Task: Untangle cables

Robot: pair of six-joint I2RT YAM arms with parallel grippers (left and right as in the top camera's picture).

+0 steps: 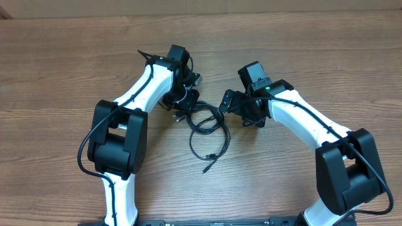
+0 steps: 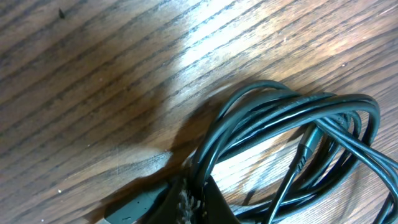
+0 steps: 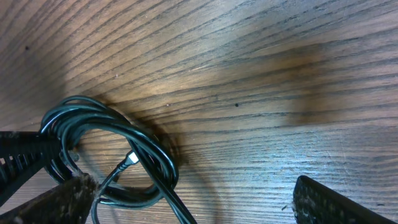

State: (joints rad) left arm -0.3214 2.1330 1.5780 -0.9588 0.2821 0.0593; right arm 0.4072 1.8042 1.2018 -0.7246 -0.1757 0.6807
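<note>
The cables [image 1: 206,120] lie as a tangled coil of thin black cords in the middle of the table, with one loose end trailing toward the front edge [image 1: 206,168]. My left gripper [image 1: 182,102] sits at the coil's left edge. In the left wrist view its jaws [image 2: 194,202] are shut beside the cables [image 2: 292,121]. My right gripper [image 1: 235,105] stands wide open just right of the coil. In the right wrist view the cables [image 3: 109,140] lie by its left finger [image 3: 62,200], and a silvery plug [image 3: 131,158] shows inside the loop.
The wooden table [image 1: 314,50] stretches all around. Both white arms reach in from the front edge, with thick black wires along them. The left gripper's ribbed finger [image 3: 18,163] shows at the left edge of the right wrist view.
</note>
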